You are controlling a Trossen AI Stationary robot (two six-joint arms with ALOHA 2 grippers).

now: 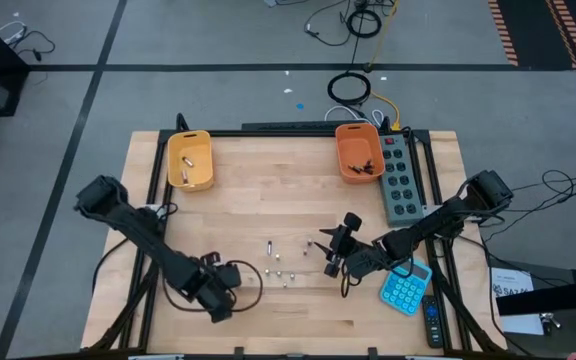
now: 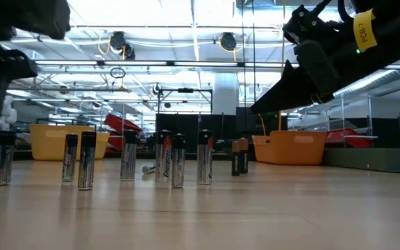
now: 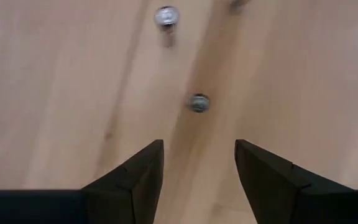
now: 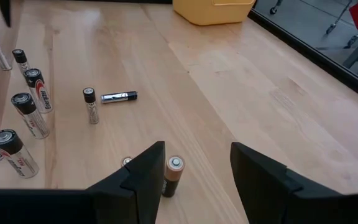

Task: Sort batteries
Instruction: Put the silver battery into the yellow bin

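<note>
Several silvery batteries [image 1: 283, 265] stand upright on their ends mid-table; in the low view they form a row [image 2: 127, 156], and one lies on its side [image 4: 119, 96]. My right gripper [image 4: 197, 149] is open and low at the right of the group [image 1: 333, 250]. A dark copper-topped battery [image 4: 173, 174] stands beyond and below its fingertips; I see no contact. My left gripper [image 3: 199, 146] is open and points down over the near left of the group [image 1: 223, 292], with two battery tops [image 3: 198, 102] beyond its fingertips.
A yellow bin [image 1: 190, 160] sits at the far left and an orange bin [image 1: 358, 152] at the far right; each holds small items. A grey power strip [image 1: 400, 180] lies along the right edge. A blue calculator [image 1: 406, 288] and a remote [image 1: 433, 322] lie near right.
</note>
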